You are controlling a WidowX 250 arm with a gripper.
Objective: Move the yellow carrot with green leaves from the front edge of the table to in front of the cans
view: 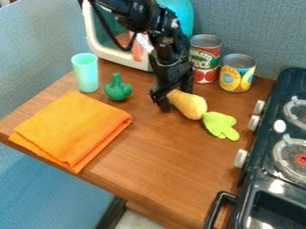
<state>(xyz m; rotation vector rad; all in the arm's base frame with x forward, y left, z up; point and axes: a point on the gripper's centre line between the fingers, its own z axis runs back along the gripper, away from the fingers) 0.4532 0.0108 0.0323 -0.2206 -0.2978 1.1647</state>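
We see the black two-finger claw (170,99) low over the brown wooden table (161,156), right at the narrow end of a yellow-brown, club-shaped toy (192,107). We cannot tell if the claw is open or if it is closed on this end. The toy lies at a slant near the middle of the table, and its wide, rounded end touches a lime-green, leaf-like piece (220,125).

To the left in our view, we find a bumpy dark-green toy vegetable (118,88) with a short stem, and near it a pale mint-green cup (85,74), which stands upright. In front of them lies a folded orange cloth (73,127). Behind the claw we see a teal and white box-like object (119,56), a red-and-green labelled can (206,60) and a yellow-labelled can (237,74). On the right side is the black toy stove (254,179).
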